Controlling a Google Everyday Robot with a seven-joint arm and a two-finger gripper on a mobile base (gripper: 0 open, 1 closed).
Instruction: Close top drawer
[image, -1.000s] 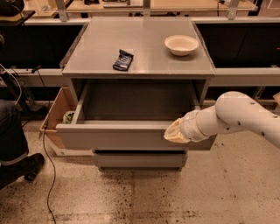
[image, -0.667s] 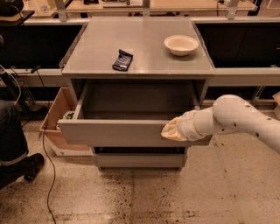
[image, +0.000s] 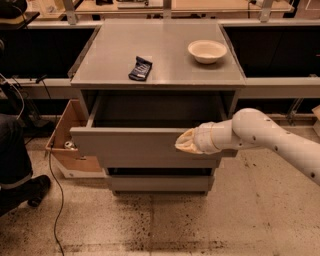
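The top drawer (image: 130, 147) is a wide grey drawer with a plain flat front. It stands pulled out of the grey cabinet (image: 160, 55), and its dark inside shows behind the front panel. My gripper (image: 184, 142) comes in from the right on a white arm. Its cream tip lies against the drawer's front panel, right of the middle, just below the top edge.
A white bowl (image: 207, 50) and a dark snack packet (image: 140, 68) sit on the cabinet top. A lower grey drawer front (image: 160, 183) shows beneath. An open cardboard box (image: 67, 145) stands on the floor at the left, next to a person's leg (image: 12, 160) and a cable.
My gripper has slid left along the drawer's front panel. The drawer front looks slightly nearer the cabinet than before.
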